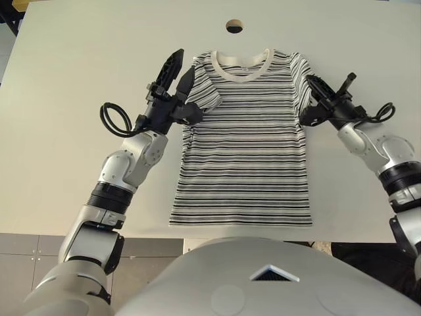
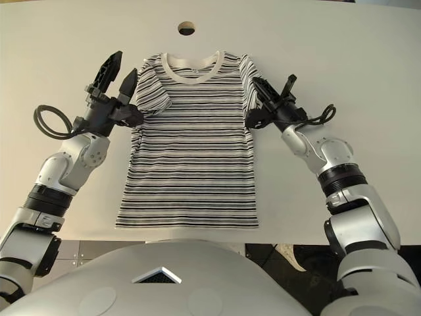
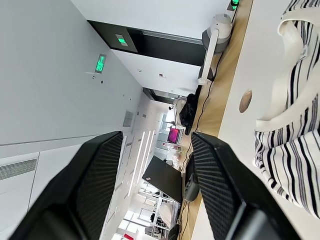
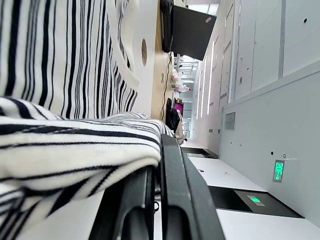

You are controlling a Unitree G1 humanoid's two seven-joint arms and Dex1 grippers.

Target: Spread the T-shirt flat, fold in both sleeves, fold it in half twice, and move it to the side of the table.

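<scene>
My right gripper (image 1: 314,85) is clamped on the striped T-shirt's (image 1: 243,145) right sleeve (image 1: 300,72) to fold it inward, while my left gripper (image 1: 177,74) is partly open beside the left sleeve (image 1: 202,92).

The T-shirt (image 1: 243,141) lay on the table (image 1: 79,59), its collar toward the far edge. A hole (image 1: 234,26) sat just behind the collar. The left gripper (image 1: 182,62) stood beside the shirt's left sleeve. The right gripper (image 1: 313,91) was at the right sleeve, with fabric between its fingers.
</scene>
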